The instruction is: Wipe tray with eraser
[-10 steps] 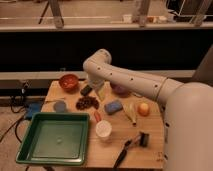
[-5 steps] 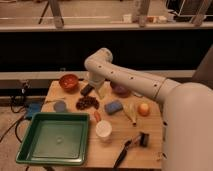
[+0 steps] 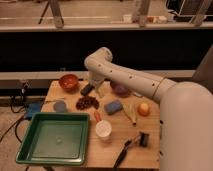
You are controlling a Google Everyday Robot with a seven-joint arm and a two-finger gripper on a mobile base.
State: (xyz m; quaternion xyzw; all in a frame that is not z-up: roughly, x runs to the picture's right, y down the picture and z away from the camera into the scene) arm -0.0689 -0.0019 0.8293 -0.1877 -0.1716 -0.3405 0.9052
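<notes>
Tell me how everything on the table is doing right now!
Tray: lying flat, looks empty.
Eraser: lying flat outside the tray.
Gripper: well above the back of the table.
Cup: standing upright, mouth up.
Orange bowl: upright.
Brush: lying flat near the front edge.
Sponge: lying flat.

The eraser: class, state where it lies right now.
Camera view, left of centre: the eraser lies near the far edge of the table, between the orange bowl and the gripper, which hangs well above the table.

White arm (image 3: pixel 137 82) bent, elbow (image 3: pixel 101 58) high, tool (image 3: pixel 95 85) pointing down below it.
</notes>
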